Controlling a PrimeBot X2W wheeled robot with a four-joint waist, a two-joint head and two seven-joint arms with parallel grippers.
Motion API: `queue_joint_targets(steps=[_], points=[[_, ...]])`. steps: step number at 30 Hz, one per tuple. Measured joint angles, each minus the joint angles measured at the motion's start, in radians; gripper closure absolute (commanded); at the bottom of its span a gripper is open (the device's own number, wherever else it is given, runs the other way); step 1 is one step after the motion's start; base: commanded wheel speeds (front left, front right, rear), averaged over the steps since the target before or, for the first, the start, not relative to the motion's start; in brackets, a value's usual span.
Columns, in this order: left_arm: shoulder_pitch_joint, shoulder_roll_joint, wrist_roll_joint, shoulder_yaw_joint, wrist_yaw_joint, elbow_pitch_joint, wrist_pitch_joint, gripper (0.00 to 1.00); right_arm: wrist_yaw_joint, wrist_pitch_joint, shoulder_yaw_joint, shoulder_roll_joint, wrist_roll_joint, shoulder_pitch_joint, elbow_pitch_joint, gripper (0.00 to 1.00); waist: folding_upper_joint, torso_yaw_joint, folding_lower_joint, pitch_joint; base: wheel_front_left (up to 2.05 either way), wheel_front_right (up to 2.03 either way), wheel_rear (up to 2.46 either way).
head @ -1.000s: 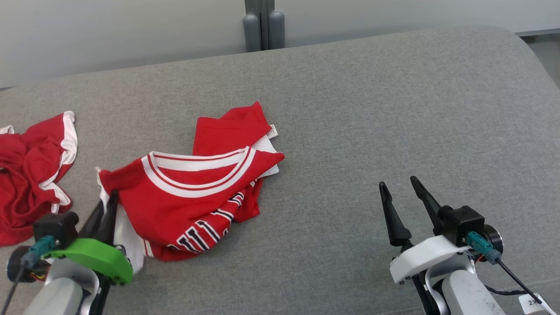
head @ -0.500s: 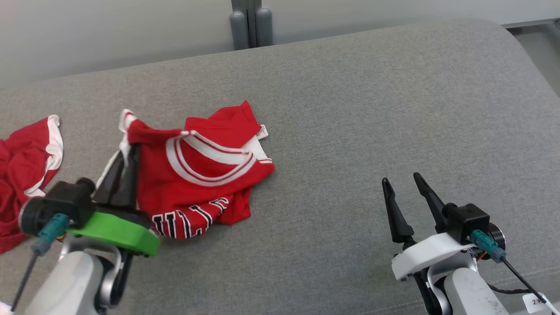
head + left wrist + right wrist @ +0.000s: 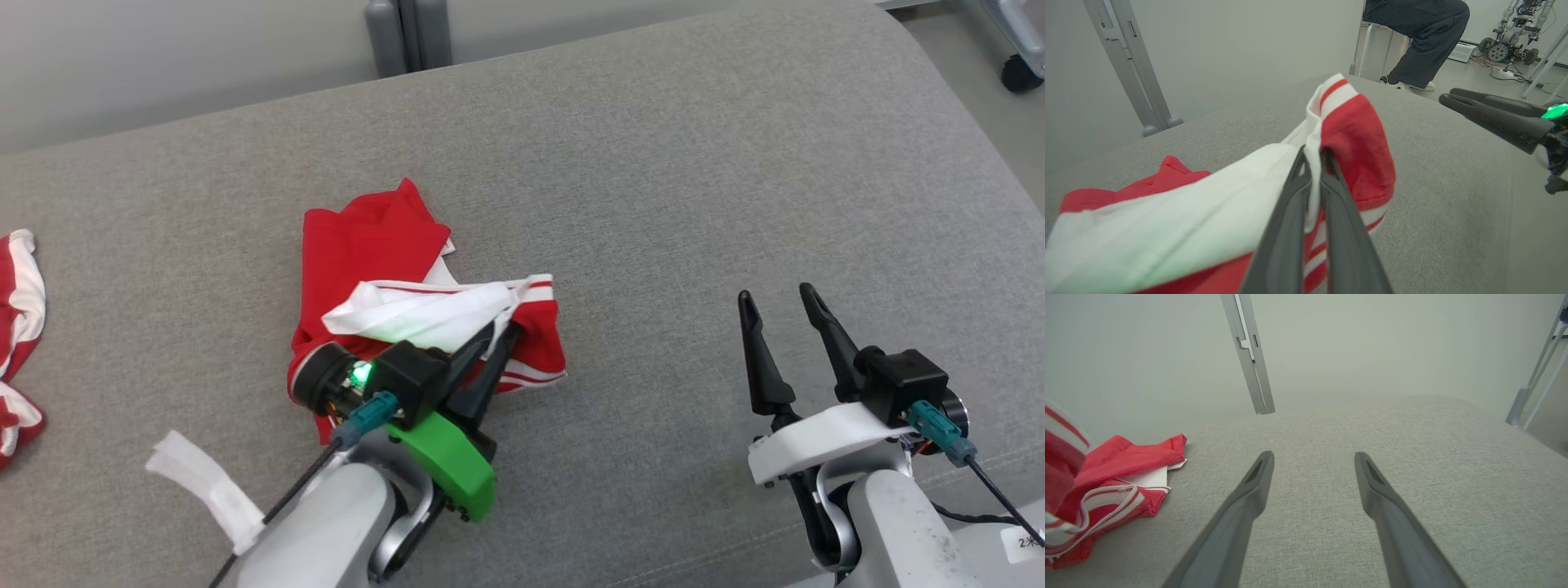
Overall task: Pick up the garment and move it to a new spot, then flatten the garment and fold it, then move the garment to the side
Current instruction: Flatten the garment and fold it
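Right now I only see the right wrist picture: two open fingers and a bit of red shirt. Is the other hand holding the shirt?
Observer: Yes. The left hand is shut on the striped edge of the shirt.
Operator: Are there more clothes?
Observer: Yes, another red and white cloth lies toward the left end of the grey cushion.
Operator: Is anybody near?
Observer: A person's legs in dark trousers show beyond the cushion.

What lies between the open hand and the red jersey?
Just bare grey cushion between the right hand and the jersey, as the head view shows.
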Motion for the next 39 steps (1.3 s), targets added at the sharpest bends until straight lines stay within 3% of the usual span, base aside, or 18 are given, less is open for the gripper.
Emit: queue_joint_targets(steps=[8, 9, 10, 11, 18, 22, 32, 39], points=[[-0.057, -0.129, 0.031, -0.157, -0.038, 0.184, -0.011, 1.0, 0.0, 0.0, -0.026, -0.001, -0.001, -0.001, -0.014, 0.0, 0.0, -0.061, 0.0, 0.019, 0.0, 0.0, 0.0], [-0.061, -0.138, 0.032, -0.172, -0.041, 0.206, -0.017, 0.84, 0.0, 0.0, -0.025, 0.0, -0.001, -0.001, -0.014, 0.0, 0.0, -0.066, 0.0, 0.02, 0.0, 0.0, 0.0], [-0.066, -0.149, 0.031, -0.184, -0.044, 0.228, -0.03, 0.16, 0.0, 0.0, -0.025, -0.001, -0.001, -0.001, -0.014, 0.0, 0.0, -0.072, 0.0, 0.022, 0.0, 0.0, 0.0], [-0.073, -0.158, 0.03, -0.196, -0.045, 0.25, -0.038, 0.0, 0.0, 0.0, -0.023, 0.0, 0.0, -0.001, -0.014, 0.0, 0.0, -0.076, 0.0, 0.022, 0.0, 0.0, 0.0], [-0.113, -0.184, 0.025, -0.197, -0.043, 0.295, -0.104, 0.0, 0.0, 0.0, -0.033, 0.0, -0.002, 0.013, -0.01, 0.0, 0.0, -0.068, 0.0, 0.006, 0.0, 0.0, 0.0], [-0.113, -0.169, 0.026, -0.135, -0.01, 0.253, -0.116, 0.0, 0.0, 0.0, -0.039, -0.001, -0.006, 0.025, -0.006, 0.0, 0.0, -0.04, 0.0, -0.011, 0.0, 0.0, 0.0], [0.069, 0.003, 0.098, 0.181, 0.099, 0.005, -0.121, 0.0, 0.0, 0.0, -0.043, 0.0, -0.02, 0.045, -0.003, 0.0, 0.0, 0.052, 0.0, -0.052, 0.0, 0.0, 0.0], [0.234, 0.056, 0.119, 0.423, 0.14, -0.088, -0.121, 0.0, 0.0, 0.0, -0.047, 0.0, -0.029, 0.056, -0.001, 0.0, 0.0, 0.112, 0.0, -0.068, 0.0, 0.0, 0.0]])
